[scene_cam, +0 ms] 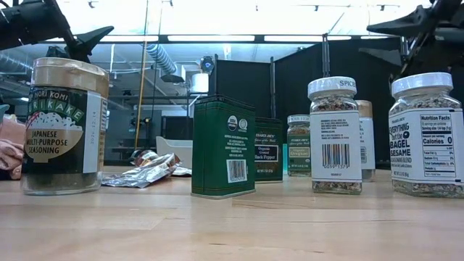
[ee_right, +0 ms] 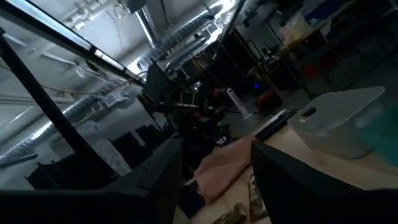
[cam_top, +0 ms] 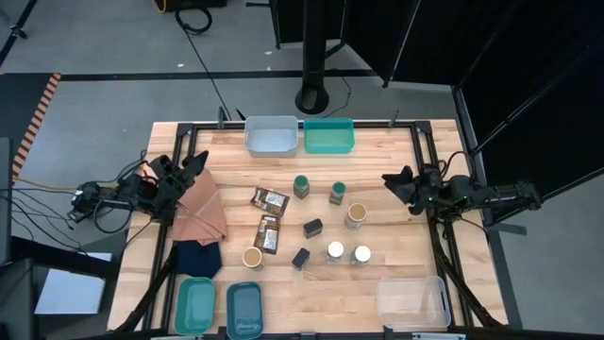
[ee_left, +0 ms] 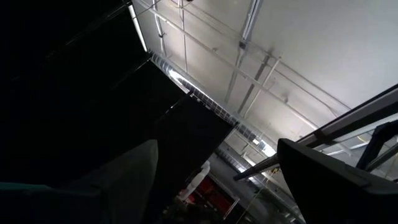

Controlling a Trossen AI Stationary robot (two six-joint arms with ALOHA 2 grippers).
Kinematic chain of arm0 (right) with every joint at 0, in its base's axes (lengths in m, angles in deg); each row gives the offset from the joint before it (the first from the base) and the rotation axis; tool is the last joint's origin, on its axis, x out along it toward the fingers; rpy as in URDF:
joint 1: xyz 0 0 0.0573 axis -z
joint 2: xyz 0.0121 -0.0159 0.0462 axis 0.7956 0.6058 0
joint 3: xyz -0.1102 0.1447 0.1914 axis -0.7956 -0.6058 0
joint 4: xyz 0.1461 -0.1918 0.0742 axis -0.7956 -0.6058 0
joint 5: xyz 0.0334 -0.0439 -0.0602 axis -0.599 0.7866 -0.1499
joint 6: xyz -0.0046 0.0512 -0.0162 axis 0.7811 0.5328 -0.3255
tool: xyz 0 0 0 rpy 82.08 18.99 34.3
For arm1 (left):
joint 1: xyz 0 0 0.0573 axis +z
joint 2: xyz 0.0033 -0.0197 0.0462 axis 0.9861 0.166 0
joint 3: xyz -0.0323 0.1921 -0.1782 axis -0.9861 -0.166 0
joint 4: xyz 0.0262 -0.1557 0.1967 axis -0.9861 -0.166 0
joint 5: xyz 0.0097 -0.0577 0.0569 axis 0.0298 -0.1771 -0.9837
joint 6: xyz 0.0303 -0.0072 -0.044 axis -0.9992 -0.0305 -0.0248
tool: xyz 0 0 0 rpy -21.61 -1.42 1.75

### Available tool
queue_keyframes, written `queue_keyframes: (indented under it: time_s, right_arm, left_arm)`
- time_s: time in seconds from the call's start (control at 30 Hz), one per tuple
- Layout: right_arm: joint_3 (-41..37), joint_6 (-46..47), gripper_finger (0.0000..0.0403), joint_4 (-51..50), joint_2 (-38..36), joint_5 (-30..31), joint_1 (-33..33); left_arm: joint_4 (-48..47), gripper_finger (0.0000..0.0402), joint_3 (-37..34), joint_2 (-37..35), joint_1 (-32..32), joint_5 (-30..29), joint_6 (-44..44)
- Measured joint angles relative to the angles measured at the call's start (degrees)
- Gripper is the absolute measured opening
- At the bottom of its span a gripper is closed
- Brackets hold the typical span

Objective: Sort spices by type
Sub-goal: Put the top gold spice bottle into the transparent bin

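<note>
Mid-table spices well apart from both fingers; left spread, right narrower (both empty).

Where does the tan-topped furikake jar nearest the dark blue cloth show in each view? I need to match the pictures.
High view: the furikake jar stands left of centre, a little front of mid-table.
Low view: far left, closest to the camera.
Left wrist view: not in it; only ceiling shows.
Right wrist view: not visible.
Shared landmark: the brown cloth, at the low view's left edge and mid-frame in the right wrist view.
</note>
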Motion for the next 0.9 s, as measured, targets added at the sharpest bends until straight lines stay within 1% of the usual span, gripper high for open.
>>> queue_keyframes:
  time_s: [0.1, 0.17, 0.23, 0.33, 0.43, 0.53, 0.63, 0.7, 0.8, 0.9]
  right_arm:
    - [-0.02, 0.02, 0.0200, 2.54, 0.07, -0.01, 0.09]
    - [0.00, 0.70, 0.0199, 7.69, 0.14, 0.11, 0.21]
    - [1.28, -0.07, 0.0198, 13.12, 0.11, 0.25, 0.40]
    - [6.88, -7.18, 0.0197, 15.05, 0.42, 1.82, 0.44]
    - [15.82, -17.54, 0.0197, 11.55, 3.43, 3.46, 0.44]
    - [27.05, -27.34, 0.0197, 2.00, 9.23, 5.23, 0.44]
    - [38.80, -32.96, 0.0197, -11.38, 16.38, 6.62, 0.44]
    - [46.26, -33.97, 0.0197, -21.46, 21.53, 8.03, 0.44]
    - [55.86, -33.09, 0.0202, -37.48, 29.57, 9.42, 0.44]
    - [62.65, -31.02, 0.0217, -49.74, 37.52, 9.54, 0.44]
  left_arm:
    - [0.01, 0.0335, 0.00, 0.00, 0.00, -0.04, 0.00]
    - [0.20, 0.0335, 0.03, 0.02, 0.00, -0.56, 0.61]
    - [0.01, 0.0335, 0.28, 0.02, 0.00, -0.72, 3.14]
    - [0.02, 0.0335, 1.85, 0.06, 0.00, 0.28, 5.70]
    - [-0.06, 0.0335, 4.35, 0.24, 0.00, 2.21, 5.69]
    - [-2.49, 0.0335, 8.47, 1.08, 0.00, 3.20, 3.17]
    - [-9.21, 0.0335, 14.57, 2.28, 0.00, 4.05, 1.40]
    - [-16.73, 0.0335, 19.66, 3.60, 0.00, 4.84, 1.25]
    - [-29.94, 0.0335, 27.99, 6.81, 0.00, 5.23, 1.32]
    - [-40.33, 0.0335, 35.26, 11.32, 0.00, 5.23, 1.22]
